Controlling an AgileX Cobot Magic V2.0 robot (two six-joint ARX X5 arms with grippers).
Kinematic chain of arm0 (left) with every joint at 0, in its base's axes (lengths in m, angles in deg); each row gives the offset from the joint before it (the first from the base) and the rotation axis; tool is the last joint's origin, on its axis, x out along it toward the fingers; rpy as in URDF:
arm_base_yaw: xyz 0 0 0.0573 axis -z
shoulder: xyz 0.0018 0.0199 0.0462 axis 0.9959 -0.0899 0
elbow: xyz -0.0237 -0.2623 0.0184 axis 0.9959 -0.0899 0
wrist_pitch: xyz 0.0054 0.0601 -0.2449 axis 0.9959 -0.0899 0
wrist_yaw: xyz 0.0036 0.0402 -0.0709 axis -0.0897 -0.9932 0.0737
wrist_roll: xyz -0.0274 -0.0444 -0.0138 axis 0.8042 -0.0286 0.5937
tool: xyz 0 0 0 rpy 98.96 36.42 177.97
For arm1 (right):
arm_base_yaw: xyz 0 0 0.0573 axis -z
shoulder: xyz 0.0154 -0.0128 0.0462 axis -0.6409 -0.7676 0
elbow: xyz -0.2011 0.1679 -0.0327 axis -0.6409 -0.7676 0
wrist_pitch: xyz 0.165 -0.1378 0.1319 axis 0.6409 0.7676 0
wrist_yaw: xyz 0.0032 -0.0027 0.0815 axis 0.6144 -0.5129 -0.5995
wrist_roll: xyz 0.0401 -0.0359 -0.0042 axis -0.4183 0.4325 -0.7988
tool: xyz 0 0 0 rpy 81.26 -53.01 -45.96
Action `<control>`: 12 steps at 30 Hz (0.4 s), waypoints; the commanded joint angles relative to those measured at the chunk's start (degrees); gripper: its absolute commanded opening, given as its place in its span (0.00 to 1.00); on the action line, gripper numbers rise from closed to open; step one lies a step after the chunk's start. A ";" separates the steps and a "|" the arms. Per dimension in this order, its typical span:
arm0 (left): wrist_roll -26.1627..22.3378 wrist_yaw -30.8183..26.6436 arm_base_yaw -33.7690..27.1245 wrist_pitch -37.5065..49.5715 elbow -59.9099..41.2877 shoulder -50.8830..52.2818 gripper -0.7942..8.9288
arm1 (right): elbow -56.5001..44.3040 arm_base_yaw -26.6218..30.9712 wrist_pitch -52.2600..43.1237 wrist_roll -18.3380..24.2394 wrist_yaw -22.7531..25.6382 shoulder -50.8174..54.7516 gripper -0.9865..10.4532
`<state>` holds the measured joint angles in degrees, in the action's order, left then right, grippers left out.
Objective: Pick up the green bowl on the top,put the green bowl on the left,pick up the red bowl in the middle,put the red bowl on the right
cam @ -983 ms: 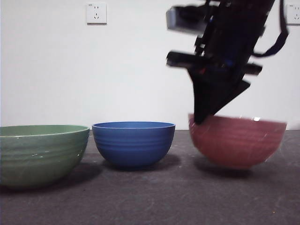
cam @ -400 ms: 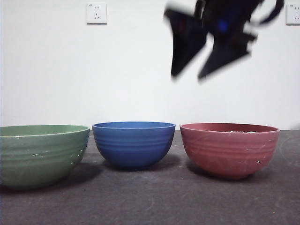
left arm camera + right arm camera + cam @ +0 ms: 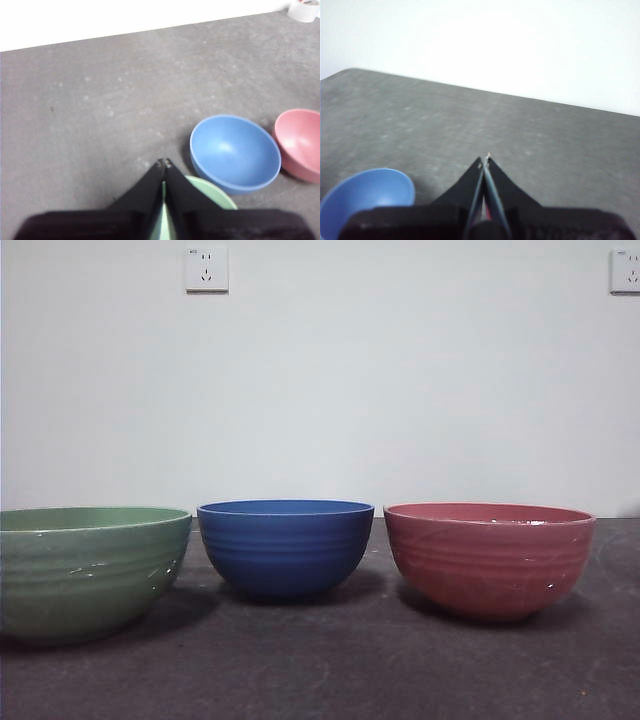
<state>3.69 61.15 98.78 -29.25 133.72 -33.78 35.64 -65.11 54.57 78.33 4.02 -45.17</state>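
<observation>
In the front view the green bowl (image 3: 85, 570) stands on the table at the left and the red bowl (image 3: 490, 558) at the right, both upright, with a blue bowl (image 3: 285, 548) between them. No arm shows in that view. My left gripper (image 3: 162, 162) hangs above the green bowl (image 3: 212, 192), shut and empty; the red bowl (image 3: 301, 144) lies beyond the blue bowl (image 3: 235, 152). High over the table, my right gripper (image 3: 485, 160) is shut and empty, with the blue bowl (image 3: 367, 200) off to one side.
The dark grey table (image 3: 330, 670) runs to a white wall with two sockets (image 3: 206, 268). A white tape roll (image 3: 304, 10) sits at the table's far edge in the left wrist view.
The gripper that held the red bowl set it down at the right, opened, rose and left the front view. The green and blue bowls stayed put.
</observation>
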 commanded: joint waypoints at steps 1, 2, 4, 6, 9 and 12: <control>-0.68 -0.04 -0.09 3.56 -5.88 4.83 0.07 | -6.75 1.73 -2.97 0.04 0.15 7.02 0.07; -0.70 -0.09 -0.09 4.04 -7.08 6.08 0.07 | -8.17 2.05 -3.91 0.04 0.20 8.90 0.07; -0.68 -0.11 -0.09 3.87 -8.22 7.58 0.08 | -9.53 2.56 -4.24 -0.02 0.70 11.76 0.07; -0.63 -0.07 -0.09 2.84 -8.13 7.61 0.08 | -9.49 2.67 -4.24 -0.15 2.58 12.59 0.09; -0.63 -0.07 -0.09 2.32 -8.13 7.06 0.08 | -9.49 2.64 -3.67 -0.13 3.32 12.72 0.09; -0.63 -0.07 -0.09 1.68 -8.13 7.06 0.08 | -9.49 2.64 -3.48 -0.13 3.32 12.68 0.09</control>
<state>3.69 61.15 98.78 -27.59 125.83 -26.81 26.48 -62.60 51.49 78.31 7.05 -32.47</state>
